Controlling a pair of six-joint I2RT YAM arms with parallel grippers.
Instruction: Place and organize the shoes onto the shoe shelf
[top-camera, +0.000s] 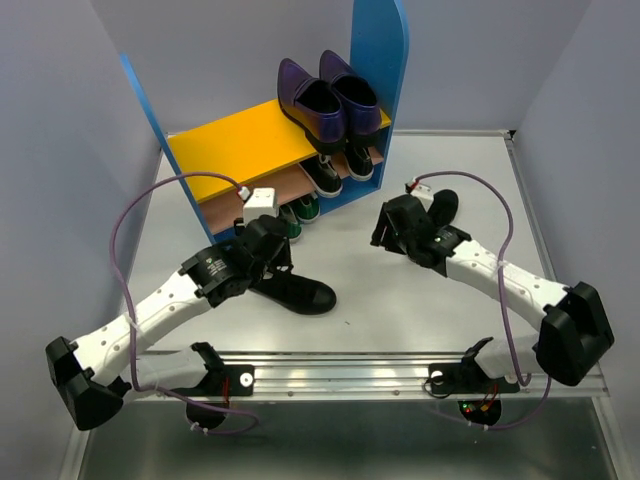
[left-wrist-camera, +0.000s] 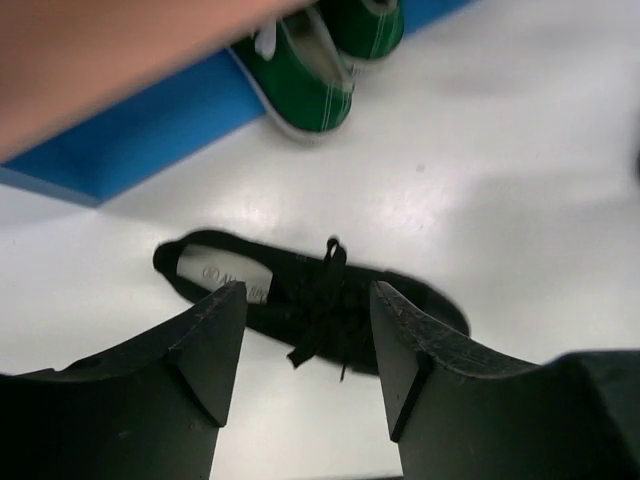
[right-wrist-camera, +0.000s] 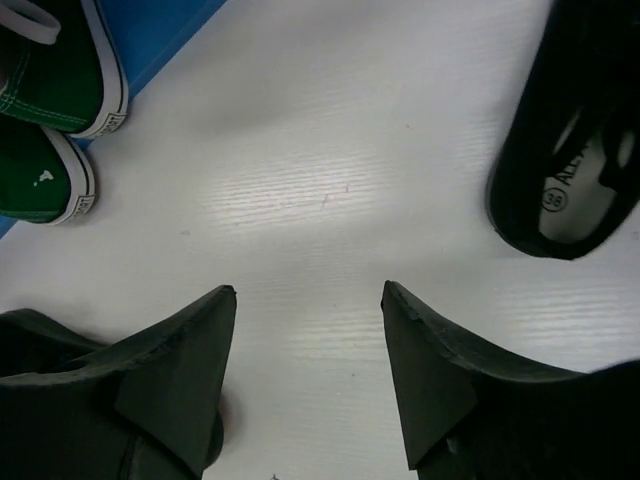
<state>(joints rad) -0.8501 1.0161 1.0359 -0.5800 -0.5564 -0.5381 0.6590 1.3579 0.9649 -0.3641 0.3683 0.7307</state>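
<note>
Canvas, likely soft and light: black lace-up sneaker (top-camera: 300, 292) lies under the left gripper (left-wrist-camera: 307, 290), jaws spread wide; heel collar looks the surest hold.

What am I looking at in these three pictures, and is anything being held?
Two white robot arms are bolted to a white table. The wide picture looks down from above; the other two come from a camera on each wrist. The left hand hovers open over a black lace-up canvas sneaker; the right hand is open near another black shoe. Neither holds anything. Glossy purple loafers sit on the blue-sided shelf's yellow top board; green sneakers poke out below.
</note>
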